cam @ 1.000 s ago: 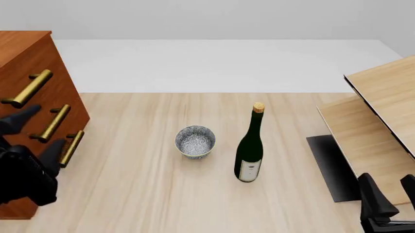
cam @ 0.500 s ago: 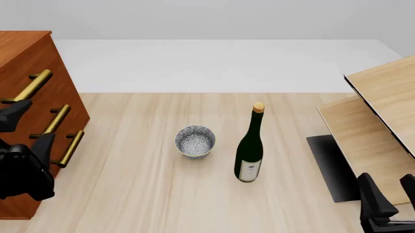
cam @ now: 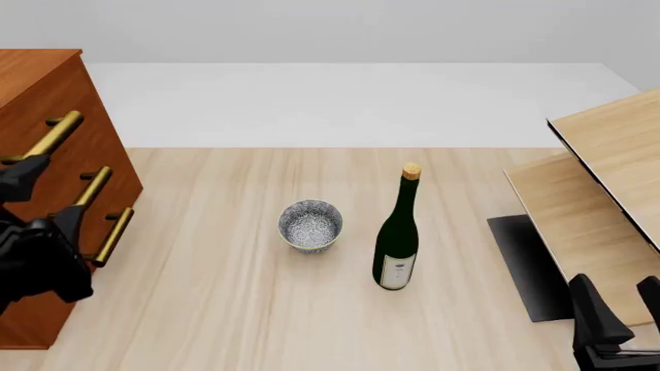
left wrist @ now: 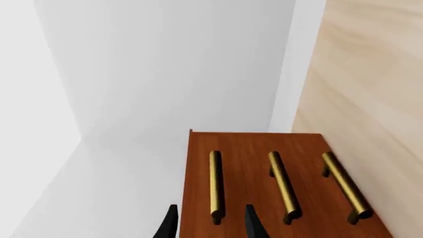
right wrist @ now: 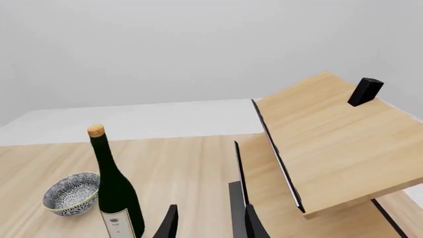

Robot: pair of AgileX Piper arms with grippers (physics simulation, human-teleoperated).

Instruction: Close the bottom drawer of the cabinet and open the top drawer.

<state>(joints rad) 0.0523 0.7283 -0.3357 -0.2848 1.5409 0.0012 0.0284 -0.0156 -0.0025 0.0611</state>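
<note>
Left tool (cam: 46,193) partly over cabinet (cam: 52,85) front.

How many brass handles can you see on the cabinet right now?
3, one per drawer on the cabinet: top handle, middle handle, bottom handle. The left gripper partly covers the top and middle ones in the front view.

1. The cabinet (cam: 52,154) is placed at the left edge of the tabletop (cam: 227,309), with its drawer fronts turned toward the middle.
2. The top drawer (cam: 49,137), a middle drawer and the bottom drawer (cam: 111,236) are stacked in it.
3. The left pincer (cam: 46,193) is positioned just before the top drawer's handle.
4. A bowl (cam: 311,226) is set near the middle, with a bottle (cam: 396,239) standing upright just right of it.
5. Tilted wooden furniture (cam: 608,185) is found at the right edge.
6. The right pincer (cam: 619,309) is seen at the near right corner.
</note>
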